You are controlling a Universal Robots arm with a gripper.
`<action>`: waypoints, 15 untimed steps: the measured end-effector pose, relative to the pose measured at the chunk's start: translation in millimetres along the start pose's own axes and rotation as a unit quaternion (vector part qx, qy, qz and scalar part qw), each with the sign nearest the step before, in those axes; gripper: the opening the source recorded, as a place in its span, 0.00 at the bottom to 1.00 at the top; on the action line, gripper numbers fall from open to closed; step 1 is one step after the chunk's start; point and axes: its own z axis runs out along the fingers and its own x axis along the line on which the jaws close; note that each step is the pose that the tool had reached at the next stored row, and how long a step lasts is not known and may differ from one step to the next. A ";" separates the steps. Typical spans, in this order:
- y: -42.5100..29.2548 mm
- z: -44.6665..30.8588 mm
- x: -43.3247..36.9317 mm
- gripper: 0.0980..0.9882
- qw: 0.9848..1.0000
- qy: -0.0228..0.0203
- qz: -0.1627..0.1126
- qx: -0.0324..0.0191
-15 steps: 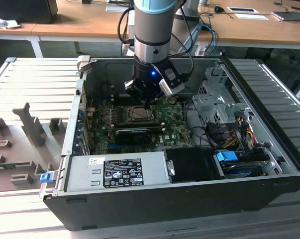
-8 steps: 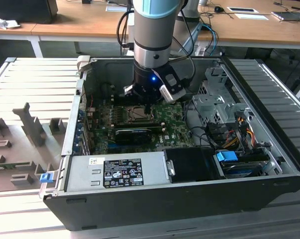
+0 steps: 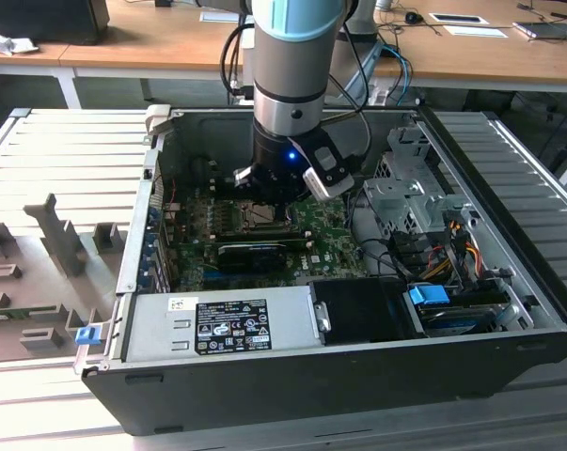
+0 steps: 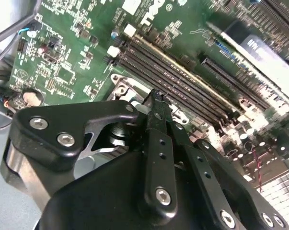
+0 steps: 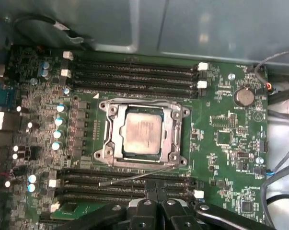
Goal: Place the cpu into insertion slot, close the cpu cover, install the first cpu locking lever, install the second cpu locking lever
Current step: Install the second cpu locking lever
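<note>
A: First wrist view: where is the cpu (image 5: 143,134)?

B: It lies flat in the insertion slot (image 5: 116,166), with the cpu cover (image 5: 174,139) shut around it. 1 thin locking lever (image 5: 134,178) stands loose along the socket edge nearest the gripper (image 5: 154,207), its long axis at a slant to that edge and to the 4 black memory slots there.

A: And the gripper?

B: Its fingers are pressed together and hold nothing; the tips sit just beside the lever, the socket beyond them.

A: The exterior view?

B: The arm (image 3: 292,66) reaches down into the open computer case (image 3: 264,376), over the green board (image 3: 325,225).
</note>
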 end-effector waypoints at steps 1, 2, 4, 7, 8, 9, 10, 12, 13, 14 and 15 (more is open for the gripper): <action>-3.1 -0.3 0.2 0.01 1.000 0.000 0.000 0.000; -5.6 -0.5 0.4 0.01 1.000 0.000 0.000 -0.001; -7.3 -0.8 1.5 0.01 1.000 0.000 0.000 -0.009; -7.7 -0.8 2.7 0.01 0.999 -0.002 0.001 -0.033; -8.0 -0.9 2.8 0.01 0.999 -0.003 0.001 -0.040; -8.0 -0.8 2.8 0.01 0.999 -0.003 0.001 -0.040; -8.0 -0.7 2.8 0.01 0.999 -0.003 0.001 -0.040; -8.1 -0.7 2.8 0.01 0.999 -0.003 0.001 -0.040; -8.1 -0.6 2.8 0.01 0.999 -0.003 0.001 -0.040; -8.3 -0.6 2.8 0.01 0.999 -0.003 0.001 -0.041; -8.4 -0.6 2.9 0.01 0.999 -0.003 0.001 -0.041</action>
